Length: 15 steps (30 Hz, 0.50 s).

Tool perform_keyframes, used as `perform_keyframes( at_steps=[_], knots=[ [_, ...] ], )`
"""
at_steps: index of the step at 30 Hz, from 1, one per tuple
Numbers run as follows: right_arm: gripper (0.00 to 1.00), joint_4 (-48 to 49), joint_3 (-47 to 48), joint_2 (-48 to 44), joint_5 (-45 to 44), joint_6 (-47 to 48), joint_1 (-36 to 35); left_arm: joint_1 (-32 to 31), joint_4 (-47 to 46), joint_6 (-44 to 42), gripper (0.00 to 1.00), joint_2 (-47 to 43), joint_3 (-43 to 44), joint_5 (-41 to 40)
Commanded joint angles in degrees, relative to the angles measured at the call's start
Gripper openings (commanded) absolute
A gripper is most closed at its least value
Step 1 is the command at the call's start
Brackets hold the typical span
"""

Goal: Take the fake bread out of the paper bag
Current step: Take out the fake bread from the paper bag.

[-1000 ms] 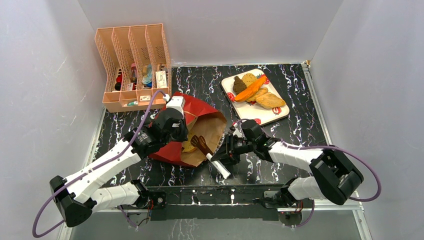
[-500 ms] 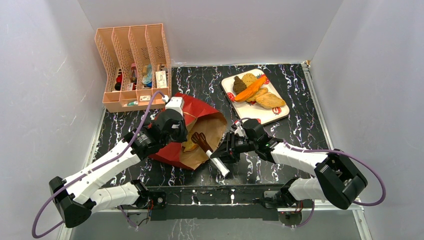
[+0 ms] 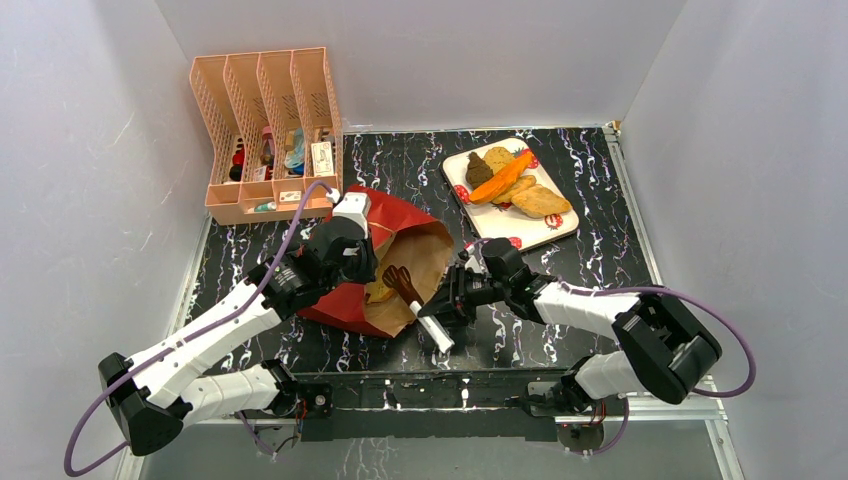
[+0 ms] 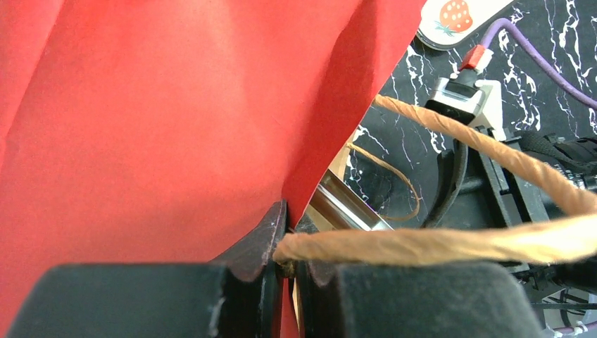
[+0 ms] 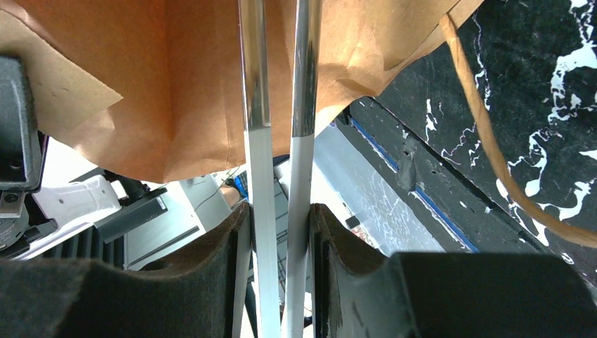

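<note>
Two grips: left claw [image 4: 285,243] pinches paper bag [image 4: 141,127]; right claw [image 5: 278,220] clamps tongs [image 5: 305,105], bread [image 3: 397,279] seemingly at their tips.

paper bag [image 3: 395,215]: red, brown inside | table [image 3: 600,250]: black-white marble | tongs [image 3: 433,328]: silver-white

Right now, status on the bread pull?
Left gripper pinching paper bag rim. Right gripper squeezing tongs on bread at bag mouth. Nothing seen blocking.

Left arm [image 3: 215,335] reaches in from the near-left corner of the desk [image 3: 400,165], left end effector [image 4: 286,243] pinched tight on the rim of the paper bag [image 4: 176,120]. Right arm [image 3: 580,305] stretches low from the near-right, right end effector [image 5: 279,222] squeezing the tongs [image 5: 253,162].
</note>
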<state>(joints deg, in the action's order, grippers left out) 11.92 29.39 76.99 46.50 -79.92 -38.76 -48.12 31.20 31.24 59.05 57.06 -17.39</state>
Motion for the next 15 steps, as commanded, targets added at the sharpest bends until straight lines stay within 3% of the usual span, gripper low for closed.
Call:
perform_keyframes(
  at_steps=[1, 6, 15],
  knots=[
    [0.18, 6.3, 2.1, 1.2, 2.5, 0.0, -0.6, 0.0, -2.2, -1.4, 0.06, -0.8, 0.2, 1.9],
    [0.28, 8.5, 1.6, 2.9, 3.7, -0.1, -0.7, 0.1, -2.2, -2.1, 0.06, -0.8, 0.4, 3.0],
    [0.35, 12.6, 0.7, 6.7, 6.5, -0.7, -0.8, 0.0, -3.6, -2.2, 0.07, -1.4, 0.2, 4.7]
  ],
)
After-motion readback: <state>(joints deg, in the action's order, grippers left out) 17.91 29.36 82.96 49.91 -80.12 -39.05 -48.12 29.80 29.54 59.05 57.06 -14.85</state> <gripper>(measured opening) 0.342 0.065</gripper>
